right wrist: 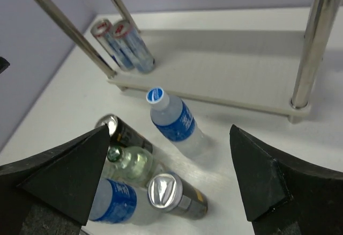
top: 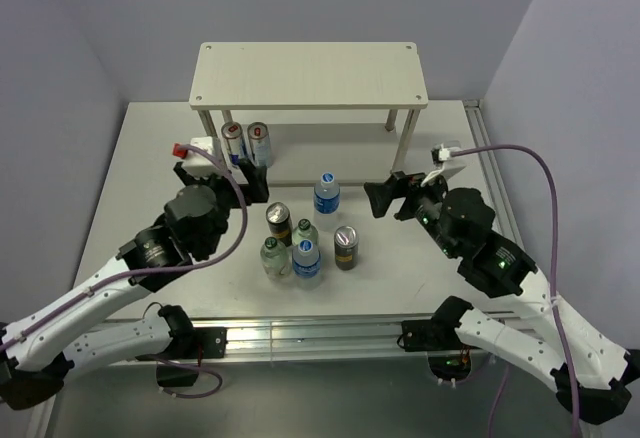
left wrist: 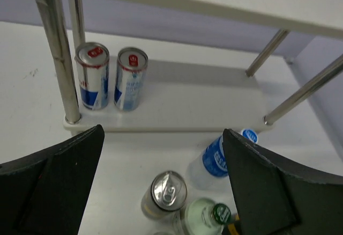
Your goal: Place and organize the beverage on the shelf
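Note:
The shelf [top: 310,73] stands at the back of the table. Two red-and-blue cans [top: 246,142] stand at the left end of its lower board [left wrist: 187,95]. In front of it on the table stand a blue-capped water bottle [top: 326,194], two dark cans [top: 278,221] [top: 346,247], two green-capped bottles [top: 272,255] and another blue-labelled bottle [top: 306,258]. My left gripper [top: 222,176] hovers open beside the shelf's left legs, holding nothing. My right gripper [top: 395,196] is open and empty, right of the water bottle [right wrist: 174,119].
Grey walls close in behind and to both sides of the shelf. The shelf's metal legs [left wrist: 56,52] [right wrist: 313,42] stand close to both grippers. A cable [top: 540,173] loops over the right arm. The table's near edge is an aluminium rail [top: 320,333].

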{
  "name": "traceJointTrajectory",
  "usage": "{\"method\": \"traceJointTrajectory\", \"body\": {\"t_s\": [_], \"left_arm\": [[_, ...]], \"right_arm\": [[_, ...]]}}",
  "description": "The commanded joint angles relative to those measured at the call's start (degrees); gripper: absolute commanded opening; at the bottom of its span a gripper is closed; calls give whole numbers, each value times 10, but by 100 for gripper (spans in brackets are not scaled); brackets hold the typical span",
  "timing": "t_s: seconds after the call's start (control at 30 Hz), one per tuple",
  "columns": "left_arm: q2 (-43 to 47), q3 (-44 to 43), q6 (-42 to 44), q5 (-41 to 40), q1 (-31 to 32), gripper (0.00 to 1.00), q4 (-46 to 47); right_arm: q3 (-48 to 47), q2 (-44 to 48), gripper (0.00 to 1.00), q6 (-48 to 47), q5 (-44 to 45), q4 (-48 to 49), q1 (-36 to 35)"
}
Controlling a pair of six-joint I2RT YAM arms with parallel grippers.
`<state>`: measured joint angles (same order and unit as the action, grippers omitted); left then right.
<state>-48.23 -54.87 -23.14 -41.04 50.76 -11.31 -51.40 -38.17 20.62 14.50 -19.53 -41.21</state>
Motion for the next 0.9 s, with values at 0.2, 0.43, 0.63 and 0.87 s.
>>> {"method": "traceJointTrajectory", "body": {"t_s": [0.2,0.43,0.63,0.87], "left_arm": [[31,-16,4,-102,81,99,-75],[27,13,3,-110,83,99,-44],[21,31,-7,-106,83,99,-35],[48,43,-5,-105,83,99,-27]], "right_arm": [[21,-29,100,-67,214,18,-167],[44,-150,100,-56,140,112,-190],[2,-287,100,-49,126,153,-183],[-25,-365,100,-24,127,176,-138]]}}
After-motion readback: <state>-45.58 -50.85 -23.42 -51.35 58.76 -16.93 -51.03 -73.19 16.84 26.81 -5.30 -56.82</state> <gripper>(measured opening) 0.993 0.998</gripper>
